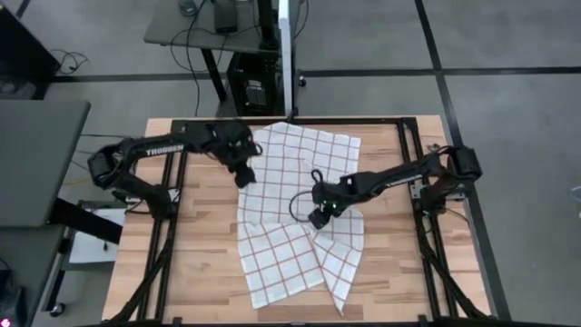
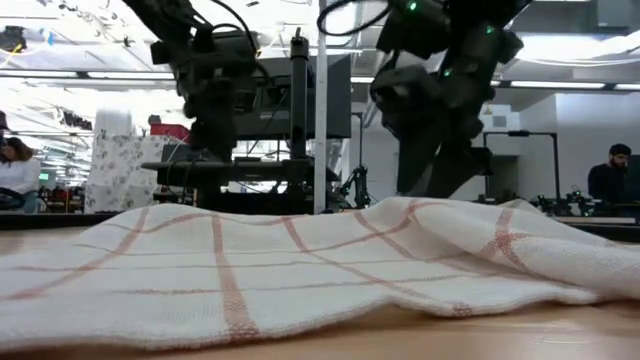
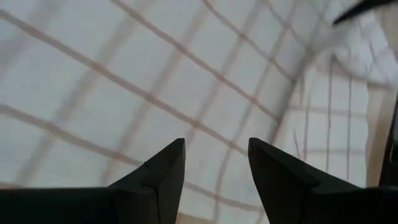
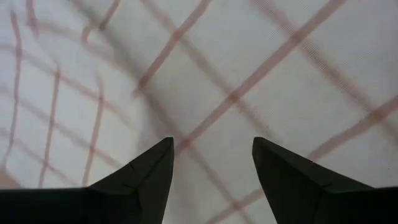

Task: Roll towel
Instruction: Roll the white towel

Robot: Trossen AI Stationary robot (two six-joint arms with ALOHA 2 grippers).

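Observation:
A white towel with a red grid [image 1: 300, 182] lies spread on the wooden table [image 1: 200, 254], from the far edge toward the near edge. Its near part is rumpled into two overlapping flaps [image 1: 283, 262]. In the low view the towel [image 2: 300, 270] rises in a soft hump. My left gripper [image 1: 243, 174] is open over the towel's far left part, with cloth showing between its fingers [image 3: 216, 146]. My right gripper [image 1: 320, 216] is open over the towel's middle, close above the cloth [image 4: 212, 144]. My left gripper is clear of the towel; I cannot tell whether the right gripper touches it.
Black frame rails run along the table's left side [image 1: 168, 227] and right side [image 1: 422, 227]. A white post [image 1: 290, 64] stands at the far edge. Bare wood shows to the left and right of the towel. People sit in the room beyond [image 2: 15, 170].

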